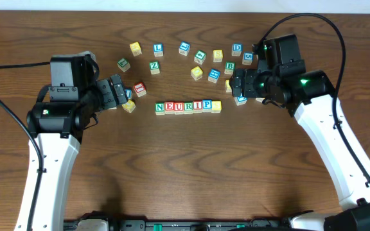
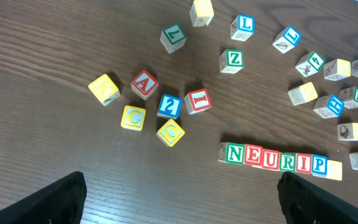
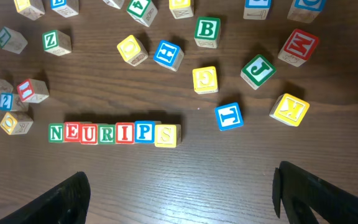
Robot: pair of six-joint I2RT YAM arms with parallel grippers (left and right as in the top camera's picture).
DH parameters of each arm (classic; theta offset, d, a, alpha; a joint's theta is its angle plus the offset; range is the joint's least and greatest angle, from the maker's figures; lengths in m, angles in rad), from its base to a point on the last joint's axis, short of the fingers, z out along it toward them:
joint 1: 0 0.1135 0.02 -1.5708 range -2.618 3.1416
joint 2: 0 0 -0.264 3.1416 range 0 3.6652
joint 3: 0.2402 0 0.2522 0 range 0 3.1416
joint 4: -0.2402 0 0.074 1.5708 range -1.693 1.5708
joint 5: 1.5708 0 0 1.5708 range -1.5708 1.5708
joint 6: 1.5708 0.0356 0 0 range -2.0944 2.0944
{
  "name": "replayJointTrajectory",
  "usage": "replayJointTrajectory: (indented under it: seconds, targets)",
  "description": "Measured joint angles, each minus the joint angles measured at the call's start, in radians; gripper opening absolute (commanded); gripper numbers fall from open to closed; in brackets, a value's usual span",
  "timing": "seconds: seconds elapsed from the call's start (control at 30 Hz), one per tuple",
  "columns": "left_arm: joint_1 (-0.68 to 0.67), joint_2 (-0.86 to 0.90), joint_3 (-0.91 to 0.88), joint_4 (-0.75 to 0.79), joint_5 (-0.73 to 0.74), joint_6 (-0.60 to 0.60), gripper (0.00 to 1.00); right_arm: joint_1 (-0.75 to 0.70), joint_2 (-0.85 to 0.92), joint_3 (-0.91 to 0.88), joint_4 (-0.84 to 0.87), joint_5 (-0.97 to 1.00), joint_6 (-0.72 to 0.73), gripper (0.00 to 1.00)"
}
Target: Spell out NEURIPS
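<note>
Overhead, cube row [image 1: 188, 106] reads NEURIPS; left end effector [image 2: 179, 196], right end effector [image 3: 179, 193] spread wide, empty

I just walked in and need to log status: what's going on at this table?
Two robot arms are spelling NEURIPS with letter cubes. The row lies complete mid-table and ends in the yellow S cube. The left gripper and right gripper are both open and empty, one on each side of the row. Spare cubes lie scattered beyond it.

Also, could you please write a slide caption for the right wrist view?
Seven small wooden alphabet cubes in a row spell NEURIPS, loose lettered cubes beyond, right tool open.
</note>
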Motion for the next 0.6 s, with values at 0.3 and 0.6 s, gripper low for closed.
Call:
replayJointTrajectory:
  seconds: [0.3, 0.6]
  targets:
    - [0.0, 0.0, 0.0, 0.0, 0.0, 0.0, 0.97, 0.0, 0.0, 0.0, 0.0, 0.0, 0.0, 0.92]
    - [0.0, 0.0, 0.0, 0.0, 0.0, 0.0, 0.97, 0.0, 0.0, 0.0, 0.0, 0.0, 0.0, 0.93]
